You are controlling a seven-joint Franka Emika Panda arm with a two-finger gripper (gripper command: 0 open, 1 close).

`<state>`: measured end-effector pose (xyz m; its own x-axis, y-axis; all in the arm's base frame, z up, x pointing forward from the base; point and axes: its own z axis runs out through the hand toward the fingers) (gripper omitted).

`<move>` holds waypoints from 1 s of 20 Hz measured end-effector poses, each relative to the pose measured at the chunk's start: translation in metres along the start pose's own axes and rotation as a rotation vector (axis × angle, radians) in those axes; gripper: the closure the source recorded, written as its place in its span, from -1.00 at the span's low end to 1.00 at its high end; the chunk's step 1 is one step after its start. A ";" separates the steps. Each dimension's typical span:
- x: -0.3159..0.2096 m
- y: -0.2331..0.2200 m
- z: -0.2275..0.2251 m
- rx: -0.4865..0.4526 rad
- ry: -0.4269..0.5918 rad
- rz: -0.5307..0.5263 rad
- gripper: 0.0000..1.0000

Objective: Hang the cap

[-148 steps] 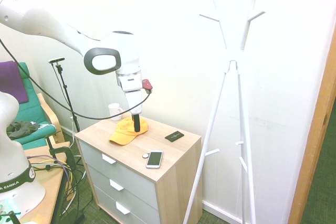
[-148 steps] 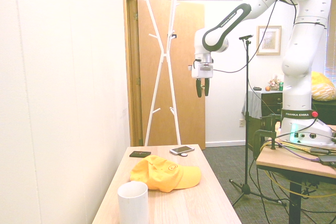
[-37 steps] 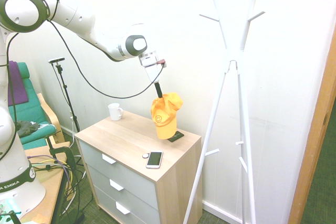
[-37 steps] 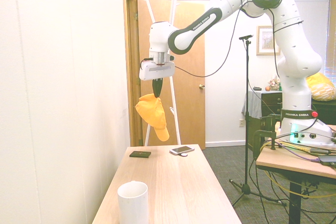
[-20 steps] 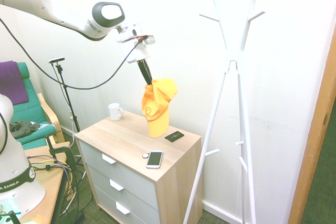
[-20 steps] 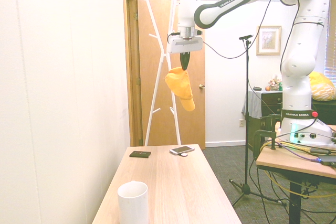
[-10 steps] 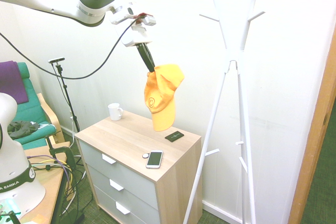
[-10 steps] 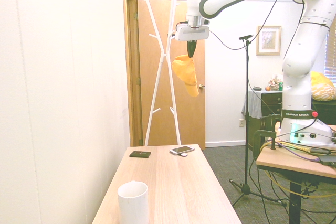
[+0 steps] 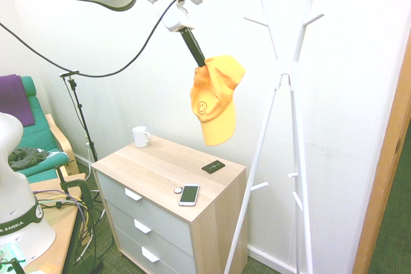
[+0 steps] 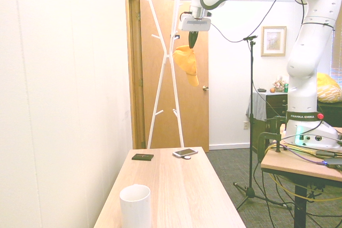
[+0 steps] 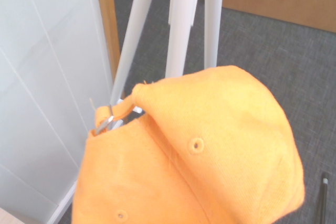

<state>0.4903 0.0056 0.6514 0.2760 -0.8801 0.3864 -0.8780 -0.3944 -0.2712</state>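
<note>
The orange-yellow cap (image 9: 215, 97) hangs in the air from my gripper (image 9: 201, 63), which is shut on its back edge. Its brim points down and a small dark smiley faces the first exterior camera. In the second exterior view the cap (image 10: 187, 61) dangles under the gripper (image 10: 193, 41), close beside the white coat stand (image 10: 166, 62). The stand's upper pegs (image 9: 258, 22) sit right of the cap and higher. The wrist view is filled by the cap's crown (image 11: 210, 150), with the stand's white legs (image 11: 176, 30) beyond it.
Below stands a wooden drawer chest (image 9: 160, 171) with a white mug (image 9: 139, 136), a phone (image 9: 189, 194), a coin and a black card (image 9: 213, 167). A white wall lies behind, a wooden door (image 10: 189, 84) behind the stand, a green chair (image 9: 35, 139) at left.
Over the last second the gripper has carried the cap upward and toward the coat stand. The cap has swung along, still hanging brim-down.
</note>
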 end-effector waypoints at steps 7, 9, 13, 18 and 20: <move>-0.012 -0.016 -0.039 0.033 0.011 -0.031 1.00; -0.009 -0.017 -0.047 0.039 0.015 -0.027 1.00; -0.004 -0.020 -0.063 0.055 0.024 -0.026 1.00; 0.009 -0.025 -0.096 0.086 0.041 -0.034 1.00; 0.013 -0.028 -0.110 0.097 0.047 -0.035 1.00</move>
<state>0.4756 0.0344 0.7610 0.2856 -0.8528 0.4373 -0.8254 -0.4508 -0.3399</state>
